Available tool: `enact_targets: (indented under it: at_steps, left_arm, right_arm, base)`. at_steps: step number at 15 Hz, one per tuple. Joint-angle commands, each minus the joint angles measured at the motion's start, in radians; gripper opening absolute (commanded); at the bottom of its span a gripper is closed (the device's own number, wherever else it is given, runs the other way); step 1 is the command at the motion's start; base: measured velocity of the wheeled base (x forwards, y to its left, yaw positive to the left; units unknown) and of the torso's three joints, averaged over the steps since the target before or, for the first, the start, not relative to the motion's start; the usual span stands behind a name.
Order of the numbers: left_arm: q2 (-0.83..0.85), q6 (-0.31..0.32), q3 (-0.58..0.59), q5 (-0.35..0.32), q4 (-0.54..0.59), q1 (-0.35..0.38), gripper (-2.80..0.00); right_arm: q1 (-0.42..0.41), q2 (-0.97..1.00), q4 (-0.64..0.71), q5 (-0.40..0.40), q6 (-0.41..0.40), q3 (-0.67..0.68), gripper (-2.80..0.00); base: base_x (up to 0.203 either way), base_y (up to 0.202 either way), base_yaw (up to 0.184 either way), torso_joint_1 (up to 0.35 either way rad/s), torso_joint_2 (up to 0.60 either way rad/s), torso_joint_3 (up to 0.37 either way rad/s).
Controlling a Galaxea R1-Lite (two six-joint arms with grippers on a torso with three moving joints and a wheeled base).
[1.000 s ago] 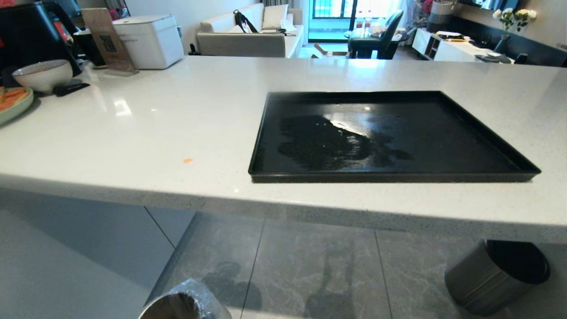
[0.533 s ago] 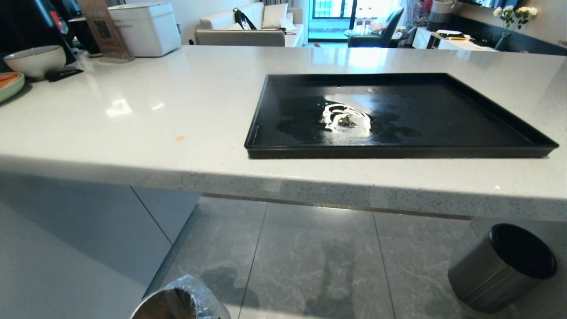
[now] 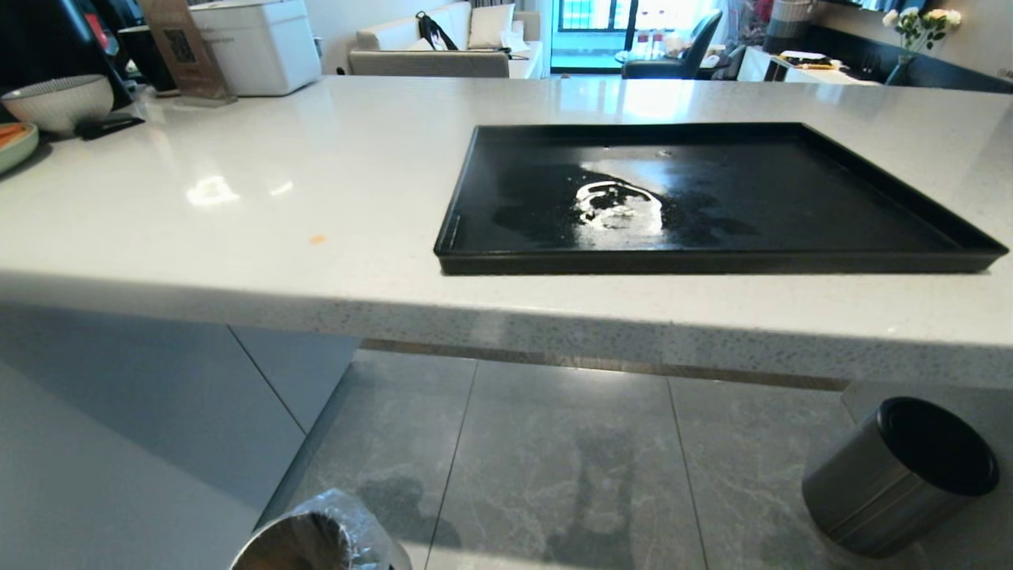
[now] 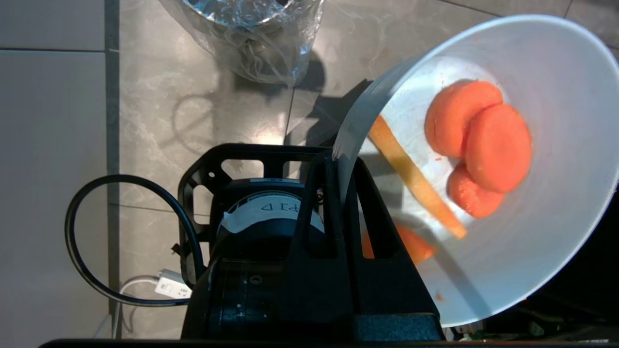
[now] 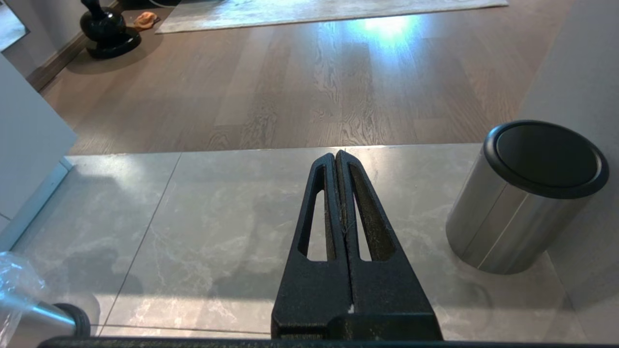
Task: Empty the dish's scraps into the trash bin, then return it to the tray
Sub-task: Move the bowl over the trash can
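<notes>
Left hand [image 4: 338,169] is clamped on the bowl's [image 4: 556,145] rim, edge grip so the inside stays clear for tipping. Bowl sits at right of the left wrist frame, mouth facing the camera, carrot slices [image 4: 478,145] and thin stick [image 4: 416,181] inside; stick runs diagonally upper left to lower right. Lined bin [image 4: 251,29] at top centre, on the floor & apart from the bowl, so not over it yet. Tray [image 3: 712,198] waits on the bench [image 3: 316,198]. Right hand [image 5: 338,159] pressed closed w/ nothing in it

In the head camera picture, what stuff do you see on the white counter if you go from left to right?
Pale green plate → grey bowl with a darker rim → white box-shaped appliance → small orange crumb → big black tray.
</notes>
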Motion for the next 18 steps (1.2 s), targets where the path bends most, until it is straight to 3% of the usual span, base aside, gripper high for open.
enact_targets:
  at_steps: [1, 18]
  left_arm:
    - [-0.004, -0.001, 0.001, 0.000, 0.009, 0.000, -2.80]
    - [-0.009, -0.001, 0.013, 0.001, 0.009, 0.000, -2.80]
  right_arm:
    - [0.000, 0.000, -0.001, 0.000, 0.000, -0.001, -2.80]
    - [0.000, 0.000, -0.002, 0.000, 0.000, 0.000, -2.80]
  base:
    - [0.000, 0.000, 0.000, 0.018, 0.05, 0.050]
    - [0.000, 0.000, 0.000, 0.001, 0.00, 0.002]
